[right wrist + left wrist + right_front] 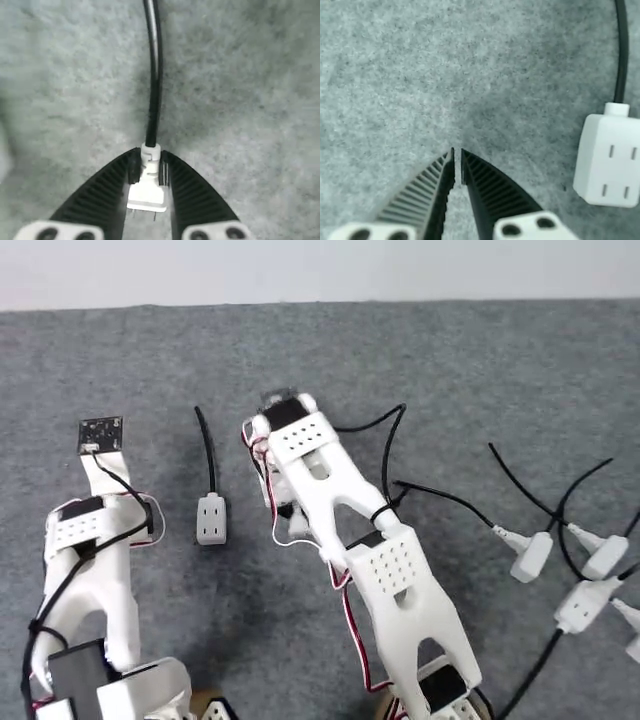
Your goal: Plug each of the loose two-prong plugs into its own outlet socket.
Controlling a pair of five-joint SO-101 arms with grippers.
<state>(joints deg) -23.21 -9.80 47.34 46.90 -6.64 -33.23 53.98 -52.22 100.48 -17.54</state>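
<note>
Plug (146, 192), boxy white plastic, sat clamped in right gripper (149, 157); left gripper (457, 152) pinched shut, empty, over fuzzy grey carpet (395, 75).

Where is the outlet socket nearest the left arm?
In the high view, the outlet socket lies flat on the grey mat between the left arm and right arm. The left gripper, jaws shut, is just beside it.

Bright, even light falls from overhead, so shadows stay soft and faint. The socket block (609, 160) leaves only a pale shade on the grey table (450, 360). The black cable (154, 75) carries a thin streak of glare, while the white plug (147, 192) is lit evenly.
</note>
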